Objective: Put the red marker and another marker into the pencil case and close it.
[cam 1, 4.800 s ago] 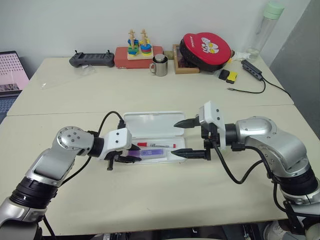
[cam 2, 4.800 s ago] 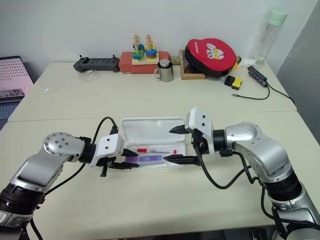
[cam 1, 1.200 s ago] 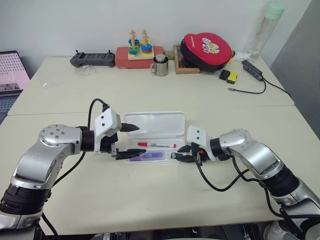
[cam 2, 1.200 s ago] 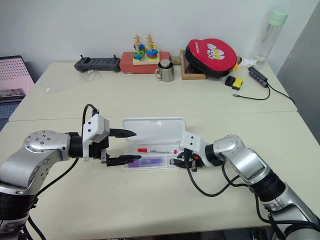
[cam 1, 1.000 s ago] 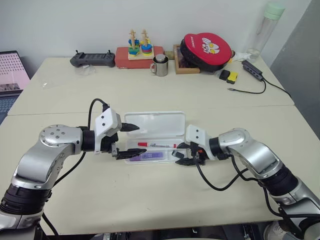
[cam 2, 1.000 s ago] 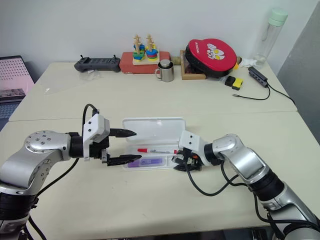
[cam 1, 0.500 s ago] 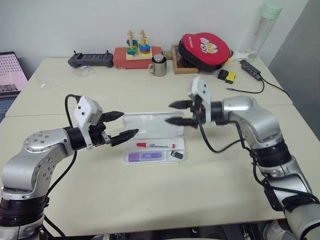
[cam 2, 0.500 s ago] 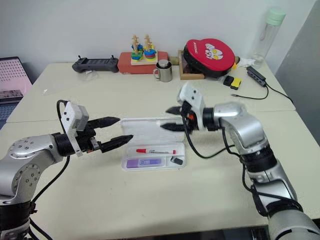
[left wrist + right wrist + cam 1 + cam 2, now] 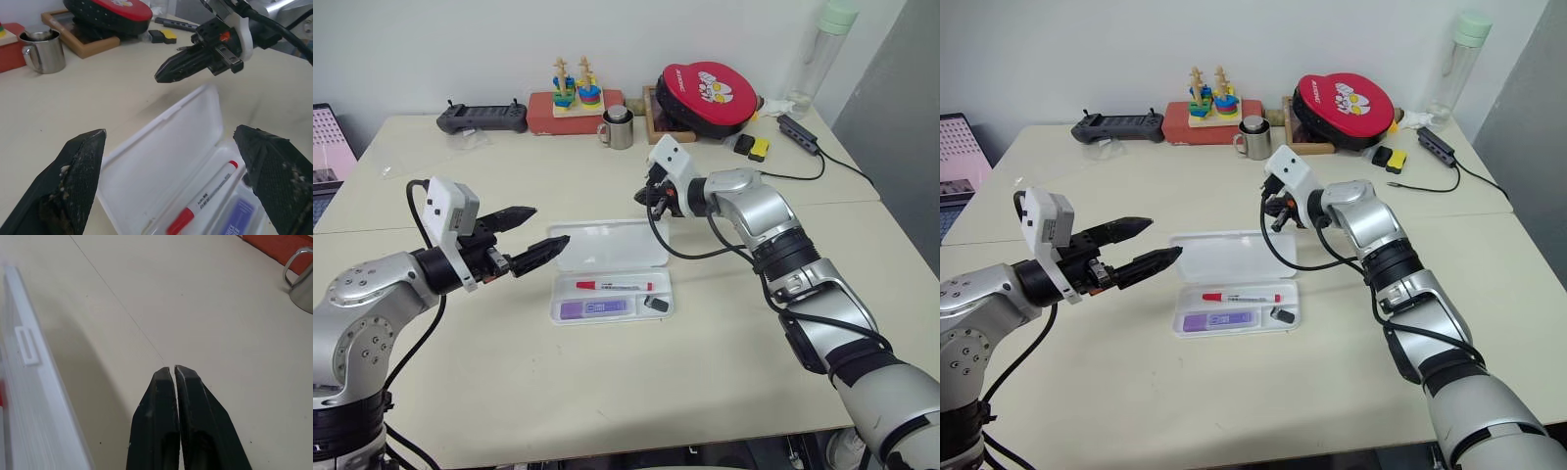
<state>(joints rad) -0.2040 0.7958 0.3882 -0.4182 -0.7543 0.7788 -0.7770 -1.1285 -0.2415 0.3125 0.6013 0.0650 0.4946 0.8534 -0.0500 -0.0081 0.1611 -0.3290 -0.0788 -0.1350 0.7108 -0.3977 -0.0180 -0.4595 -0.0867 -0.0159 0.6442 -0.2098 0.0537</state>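
The white pencil case (image 9: 664,294) lies open on the table, its lid (image 9: 607,245) folded back flat. Inside, the red marker (image 9: 612,286) lies along the far side, and the purple marker (image 9: 597,307) rests in front of it. A small black piece (image 9: 656,305) sits at the case's right end. My left gripper (image 9: 546,225) hovers open, just left of the lid and above the table. My right gripper (image 9: 644,199) is shut on nothing, raised over the table behind the lid's far right corner; the left wrist view shows the right gripper (image 9: 164,76) beyond the lid (image 9: 166,156).
Along the far edge stand a steel mug (image 9: 620,127), a black controller (image 9: 480,117), a stacking toy on a red box (image 9: 570,96), a red round pouch (image 9: 710,86) and a bottle (image 9: 822,49). A cable hub (image 9: 798,132) lies at the right.
My right gripper rose from the case's right end, swung back beyond the lid and shut. My left gripper drew up and left, off the case. Both markers stayed put.
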